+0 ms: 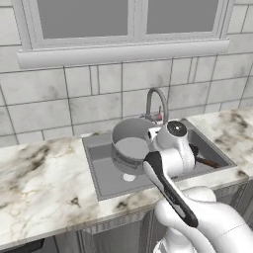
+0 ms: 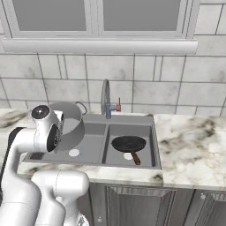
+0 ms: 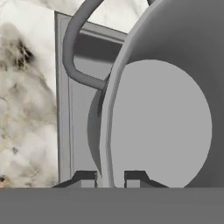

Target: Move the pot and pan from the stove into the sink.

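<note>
Closest to the hand camera, the two dark fingertips (image 3: 85, 176) stood one on each side of the rim of the pot (image 3: 166, 127), so the gripper (image 3: 110, 177) was closed on this rim and held the pot. From the left base camera the grey pot (image 1: 131, 143) hung tilted over the left basin of the sink (image 1: 106, 180), above the round drain, with its open side turned up and toward the camera. In the right base camera the pot (image 2: 70, 126) was beside the white wrist, also over the left basin of the sink (image 2: 103, 162). The pan (image 2: 128, 144) lay flat in the right basin, its brown handle pointing to the front edge. Behind the sink stood the arched faucet (image 2: 106, 99) with a red mark, and marble counter (image 1: 39, 183) lay on both sides
</note>
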Available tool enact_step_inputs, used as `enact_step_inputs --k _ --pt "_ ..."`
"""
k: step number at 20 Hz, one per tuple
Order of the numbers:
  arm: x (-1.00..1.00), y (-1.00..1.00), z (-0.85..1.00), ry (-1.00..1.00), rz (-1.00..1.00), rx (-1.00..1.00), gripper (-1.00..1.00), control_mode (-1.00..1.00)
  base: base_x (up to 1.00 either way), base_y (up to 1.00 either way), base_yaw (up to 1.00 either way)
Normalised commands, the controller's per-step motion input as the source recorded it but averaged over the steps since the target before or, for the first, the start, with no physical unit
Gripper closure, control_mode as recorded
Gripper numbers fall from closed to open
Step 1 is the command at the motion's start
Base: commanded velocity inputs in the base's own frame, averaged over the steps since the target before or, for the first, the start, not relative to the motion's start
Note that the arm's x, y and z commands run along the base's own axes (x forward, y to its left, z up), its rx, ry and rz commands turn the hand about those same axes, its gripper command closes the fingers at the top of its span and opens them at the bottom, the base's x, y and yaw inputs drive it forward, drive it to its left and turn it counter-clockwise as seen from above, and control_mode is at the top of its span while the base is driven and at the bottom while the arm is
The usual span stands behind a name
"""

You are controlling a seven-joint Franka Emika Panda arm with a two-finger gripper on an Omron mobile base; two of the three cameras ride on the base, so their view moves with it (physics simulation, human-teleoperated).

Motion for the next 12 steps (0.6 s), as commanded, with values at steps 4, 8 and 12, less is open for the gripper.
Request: enact_step_inputs --k 4,8,12 --pt "0.66 0.17 -0.45 -0.02 -0.02 -0.02 1.00 -1.00 0.00 0.00 0.00" --pt "0.58 0.13 -0.39 -0.01 -0.02 -0.03 1.00 -1.00 0.00 0.00 0.00" --pt "0.53 0.11 -0.41 0.00 -0.02 -0.05 1.00 -1.00 0.00 0.00 0.00"
